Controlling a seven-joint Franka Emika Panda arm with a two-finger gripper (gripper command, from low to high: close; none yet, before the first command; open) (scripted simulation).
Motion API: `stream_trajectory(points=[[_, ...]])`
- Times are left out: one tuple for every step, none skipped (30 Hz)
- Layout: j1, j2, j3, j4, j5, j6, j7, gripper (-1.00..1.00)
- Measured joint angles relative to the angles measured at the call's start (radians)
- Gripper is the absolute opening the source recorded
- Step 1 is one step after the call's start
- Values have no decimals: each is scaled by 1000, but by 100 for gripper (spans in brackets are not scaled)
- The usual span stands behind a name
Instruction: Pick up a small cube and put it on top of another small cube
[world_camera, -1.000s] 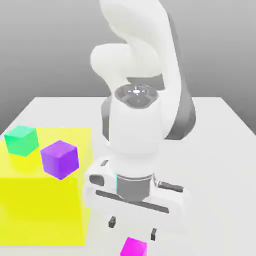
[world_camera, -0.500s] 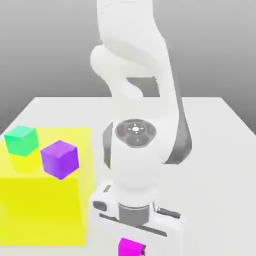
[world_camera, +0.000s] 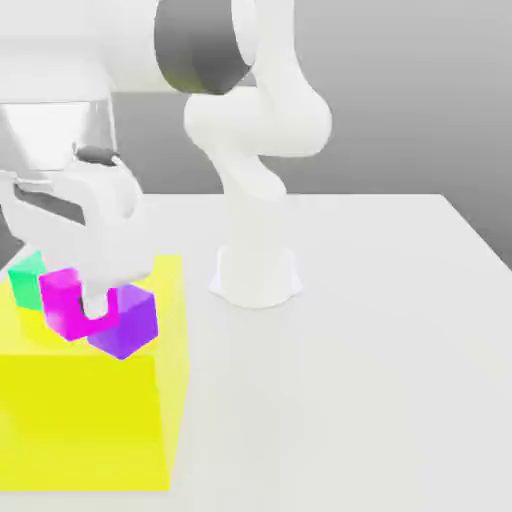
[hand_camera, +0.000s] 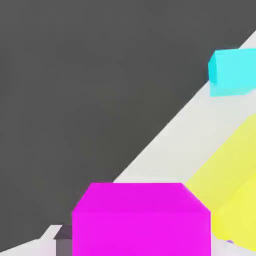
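The small magenta-pink cube (world_camera: 60, 300) hangs between the fingers of my gripper (world_camera: 80, 305), which is shut on it. One white finger (world_camera: 97, 297) crosses the cube's front face; the other is hidden behind it. The held cube is over the yellow block, right beside the violet-purple cube (world_camera: 135, 322) on the exterior view's left, overlapping its edge. In the hand view the magenta cube (hand_camera: 141, 220) fills the lower middle. The green cube (world_camera: 25, 280) sits behind, half hidden by my hand, and another cube, a cyan one, appears in the hand view (hand_camera: 232, 70).
A bright yellow block stands on the table's left part in the exterior view, also visible in the hand view (hand_camera: 227, 185). My arm's white base (world_camera: 255, 275) stands mid-table. The white tabletop (world_camera: 380, 350) stretches to the exterior view's right.
The arm swung from the table's near edge to the exterior view's left, carrying the magenta cube up and over the yellow block, beside the purple cube.
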Motion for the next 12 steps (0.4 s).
stream_trajectory(points=[[-21, -36, -16, -11, -8, -38, 19, -100], [-48, -72, -33, -27, -28, -77, 45, -100], [-79, -110, -48, -46, -49, -120, 74, -100], [-109, -135, -57, -67, -80, -151, 105, -100], [-126, -140, -60, -91, -99, -150, 123, -100], [-135, -133, -62, -115, -109, -128, 131, -100], [-140, -120, -64, -140, -113, -95, 135, -100], [-142, -105, -65, -165, -115, -57, 137, -100], [-143, -91, -66, -187, -116, -23, 137, 100], [-143, -91, -66, -187, -115, -23, 137, 100], [-143, -91, -66, -187, -115, -23, 137, 100], [-143, -91, -66, -187, -116, -23, 137, 100]])
